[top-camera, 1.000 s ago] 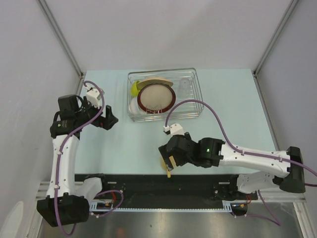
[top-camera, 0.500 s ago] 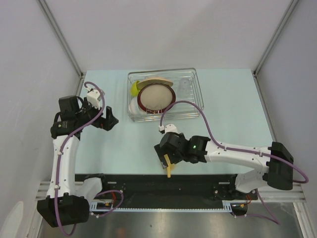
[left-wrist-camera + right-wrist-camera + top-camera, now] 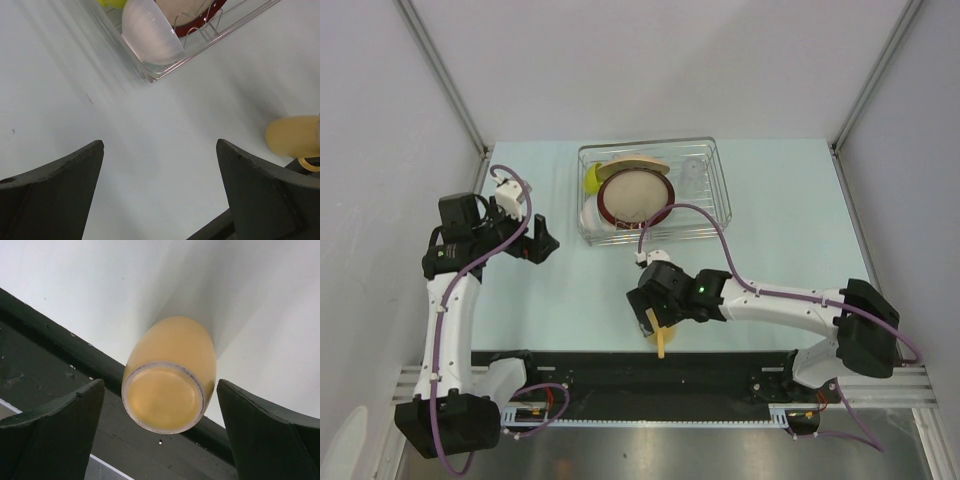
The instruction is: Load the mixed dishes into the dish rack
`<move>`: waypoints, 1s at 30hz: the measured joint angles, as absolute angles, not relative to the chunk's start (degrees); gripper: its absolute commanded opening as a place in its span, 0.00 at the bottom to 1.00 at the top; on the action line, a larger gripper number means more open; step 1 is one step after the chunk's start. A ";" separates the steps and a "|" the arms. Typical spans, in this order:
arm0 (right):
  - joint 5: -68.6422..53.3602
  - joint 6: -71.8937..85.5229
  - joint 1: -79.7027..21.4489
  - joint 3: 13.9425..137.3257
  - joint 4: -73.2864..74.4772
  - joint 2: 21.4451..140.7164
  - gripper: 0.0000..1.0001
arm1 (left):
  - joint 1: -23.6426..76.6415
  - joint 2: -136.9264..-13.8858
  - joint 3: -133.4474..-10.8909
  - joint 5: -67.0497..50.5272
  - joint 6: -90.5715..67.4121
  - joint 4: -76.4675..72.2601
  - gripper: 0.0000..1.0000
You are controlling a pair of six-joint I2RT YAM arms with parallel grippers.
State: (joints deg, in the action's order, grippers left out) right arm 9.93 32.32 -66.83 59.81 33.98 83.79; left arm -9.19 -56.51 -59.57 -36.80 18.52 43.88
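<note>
Yellow handled mug standing upright on the pale tabletop at the near edge, just beside the black rail and well apart from the rectangular silver wire dish rack. We see its open mouth turned toward the right wrist camera, so its long axis runs away from that camera, along the line of reach. The right jaws stand wide apart on either side of the barrel, gripping nothing. The right arm is plainly the nearer; the left jaws, likewise apart and empty, hang off the rack's left end. We judge that the coming grasp closes across the mug's width
</note>
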 measured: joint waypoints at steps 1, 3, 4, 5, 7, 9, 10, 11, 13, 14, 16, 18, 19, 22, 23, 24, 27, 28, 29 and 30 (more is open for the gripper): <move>9.74 32.32 -66.83 59.79 33.95 84.05 1.00 | -9.19 -56.51 -59.57 -36.77 18.50 43.88 1.00; 9.45 32.32 -66.83 59.68 33.95 84.51 1.00 | -9.21 -56.55 -59.57 -36.80 18.52 43.88 1.00; 9.43 32.32 -66.83 59.64 33.95 84.71 1.00 | -9.21 -56.60 -59.57 -36.77 18.50 43.88 1.00; 9.47 32.34 -66.83 59.61 33.95 84.90 1.00 | -9.21 -56.62 -59.57 -36.77 18.52 43.90 1.00; 9.54 32.34 -66.83 59.55 33.98 85.36 1.00 | -9.21 -56.62 -59.57 -36.80 18.52 43.88 1.00; 9.58 32.34 -66.83 59.51 33.87 85.97 1.00 | -9.21 -56.62 -59.57 -36.77 18.52 43.90 1.00; 9.58 32.34 -66.83 59.40 33.80 86.28 1.00 | -9.21 -56.62 -59.57 -36.77 18.52 43.90 1.00; 9.61 32.34 -66.83 59.35 33.69 86.54 1.00 | -9.21 -56.62 -59.57 -36.75 18.55 43.90 1.00; 9.58 32.34 -66.83 59.24 33.34 87.39 1.00 | -9.21 -56.62 -59.57 -36.73 18.57 43.90 1.00; 9.58 32.34 -66.81 59.24 33.23 87.72 0.99 | -9.21 -56.62 -59.57 -36.71 18.59 43.90 1.00; 9.56 32.34 -66.67 59.20 32.86 88.58 0.92 | -9.21 -56.60 -59.57 -36.67 18.59 43.90 1.00; 9.61 32.14 -66.50 59.09 32.67 89.06 0.83 | -9.21 -56.60 -59.57 -36.64 18.61 43.90 1.00; 9.56 32.10 -66.41 59.07 32.69 89.17 0.77 | -9.21 -56.60 -59.57 -36.64 18.63 43.90 1.00; 9.56 31.97 -66.06 59.07 32.53 89.25 0.54 | -9.21 -56.55 -59.57 -36.64 18.65 43.90 1.00; 9.54 31.86 -65.95 59.07 32.45 89.25 0.48 | -9.21 -56.55 -59.57 -36.62 18.65 43.90 1.00; 9.56 31.86 -65.89 59.07 32.40 89.25 0.34 | -9.21 -56.55 -59.57 -36.62 18.65 43.90 1.00; 9.58 31.88 -65.87 59.07 32.42 89.23 0.15 | -9.21 -56.55 -59.57 -36.64 18.65 43.90 1.00; 9.58 31.88 -65.87 59.07 32.42 89.19 0.12 | -9.21 -56.55 -59.57 -36.64 18.65 43.90 1.00; 9.56 31.86 -65.76 59.05 32.45 89.12 0.10 | -9.21 -56.55 -59.57 -36.62 18.65 43.90 1.00; 9.47 31.83 -65.60 59.00 32.49 88.86 0.09 | -9.21 -56.55 -59.57 -36.62 18.65 43.90 1.00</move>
